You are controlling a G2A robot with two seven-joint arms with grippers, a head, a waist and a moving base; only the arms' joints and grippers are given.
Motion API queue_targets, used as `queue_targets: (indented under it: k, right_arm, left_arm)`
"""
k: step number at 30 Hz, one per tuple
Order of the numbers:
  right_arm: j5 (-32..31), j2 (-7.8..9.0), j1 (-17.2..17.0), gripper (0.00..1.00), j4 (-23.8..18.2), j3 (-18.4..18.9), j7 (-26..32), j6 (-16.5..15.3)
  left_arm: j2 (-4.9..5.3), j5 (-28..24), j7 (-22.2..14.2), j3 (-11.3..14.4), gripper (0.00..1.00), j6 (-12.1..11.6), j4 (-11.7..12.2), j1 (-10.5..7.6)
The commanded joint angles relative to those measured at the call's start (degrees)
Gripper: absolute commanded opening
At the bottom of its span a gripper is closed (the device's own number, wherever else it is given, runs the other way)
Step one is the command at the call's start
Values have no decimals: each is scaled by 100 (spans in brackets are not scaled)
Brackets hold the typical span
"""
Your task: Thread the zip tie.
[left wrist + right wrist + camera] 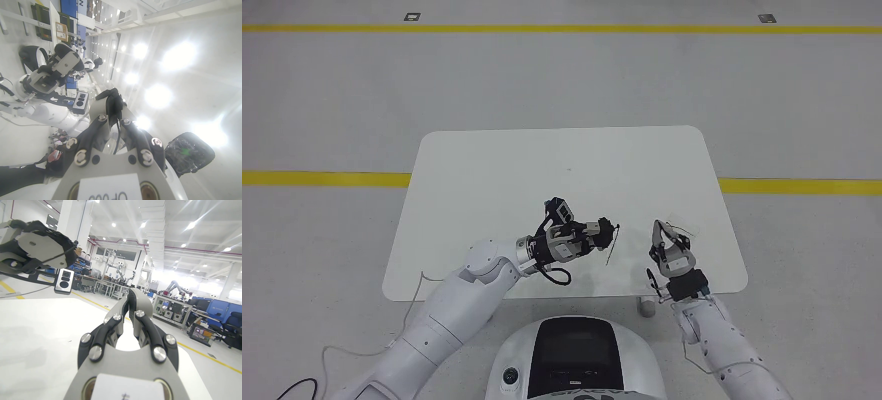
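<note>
The white rounded bench (542,170) carries both arms over its near half. The left pincer (604,230), its fingers wrapped in black fabric, is clamped on the thin black plastic zip tie (612,246). In the top view the tie runs from the fingertips as a fine dark line slanting back toward the robot, over the bench's near part.

In the left wrist view the left pincer (110,94) has its black-covered tips pressed together. The zip tie's strap (118,130) comes back between the two fingers toward the wrist.

In the right wrist view the left pincer (72,246) hangs well above the bench surface (37,323). The zip tie (56,255) lies as a taut black line across the pincer's grey side plate, with its small head end poking out just past the fingertips.

The right pincer (658,231) is near the left one but apart from it, on the robot's right, also above the bench's near half. Its own wrist view shows the right pincer (130,292) with its grey fingers and ribbed pads closed flat against each other at the tips. I cannot tell whether anything is nipped between them. The zip tie does not touch the right pincer.
</note>
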Motion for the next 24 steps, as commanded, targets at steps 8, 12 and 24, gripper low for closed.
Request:
queue_targets:
  k: [8,12,24]
  right_arm:
    - [104,36,-29,100,-52,31,33,-696]
    - [104,36,-29,100,-52,31,33,-696]
    - [1822,153,-182,100,-433,-162,761,-1982]
  left_arm:
    - [0,0,0,0,0,0,0,0]
    - [0,0,0,0,0,0,0,0]
    - [0,0,0,0,0,0,0,0]
